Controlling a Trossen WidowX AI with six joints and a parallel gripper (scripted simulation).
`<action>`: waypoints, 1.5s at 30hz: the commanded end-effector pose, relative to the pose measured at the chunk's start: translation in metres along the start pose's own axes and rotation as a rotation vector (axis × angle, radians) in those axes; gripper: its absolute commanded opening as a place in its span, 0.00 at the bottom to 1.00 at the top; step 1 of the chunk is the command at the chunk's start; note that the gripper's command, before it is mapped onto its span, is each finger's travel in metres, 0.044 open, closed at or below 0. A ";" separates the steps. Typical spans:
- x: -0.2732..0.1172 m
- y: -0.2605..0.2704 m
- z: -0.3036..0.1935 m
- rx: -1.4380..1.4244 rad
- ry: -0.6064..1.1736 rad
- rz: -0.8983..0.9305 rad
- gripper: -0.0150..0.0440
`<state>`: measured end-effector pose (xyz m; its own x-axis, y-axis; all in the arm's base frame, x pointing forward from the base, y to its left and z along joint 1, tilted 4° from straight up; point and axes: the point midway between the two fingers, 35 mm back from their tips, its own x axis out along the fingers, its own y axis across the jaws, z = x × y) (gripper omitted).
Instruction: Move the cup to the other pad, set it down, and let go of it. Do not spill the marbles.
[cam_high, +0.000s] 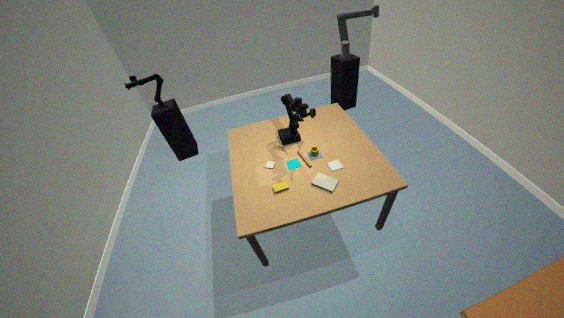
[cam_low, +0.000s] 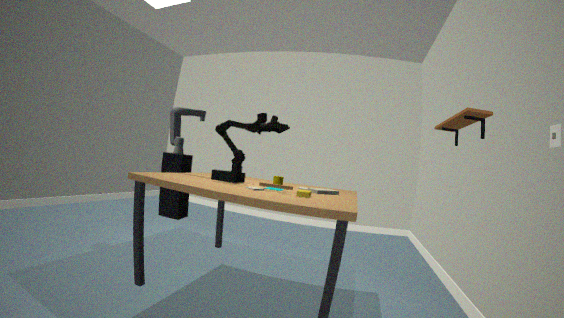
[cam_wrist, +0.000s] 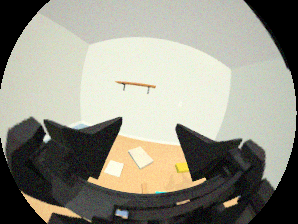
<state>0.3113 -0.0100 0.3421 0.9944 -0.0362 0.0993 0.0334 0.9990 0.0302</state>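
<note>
A small olive-yellow cup (cam_high: 314, 151) (cam_low: 278, 180) stands upright on the blue pad (cam_high: 318, 157). The marbles cannot be made out. The cyan pad (cam_high: 293, 164) (cam_low: 274, 189) (cam_wrist: 161, 193) lies a short way from it with nothing on it, beyond a thin brown stick. My gripper (cam_high: 313, 113) (cam_low: 288, 128) (cam_wrist: 150, 123) is open and empty, raised high above the table and pointing out roughly level. The cup is not seen between the fingers in the wrist view.
The brown stick (cam_high: 304, 159) (cam_low: 270, 185) (cam_wrist: 144, 188) lies between the pads. A pale book-like slab (cam_high: 325, 182) (cam_low: 327, 192) (cam_wrist: 140, 157), a yellow block (cam_high: 281, 187) (cam_low: 303, 193) (cam_wrist: 182, 167) and two white squares (cam_high: 270, 165) (cam_high: 335, 165) lie around them.
</note>
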 end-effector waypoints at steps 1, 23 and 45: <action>0.001 0.000 -0.002 0.005 0.008 0.001 0.89; -0.065 0.048 -0.277 0.880 1.501 -0.951 0.54; -0.069 0.049 -0.294 0.881 1.502 -0.951 0.54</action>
<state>0.2764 0.0482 0.0522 -0.0118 0.0604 -0.9981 0.9266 0.3758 0.0118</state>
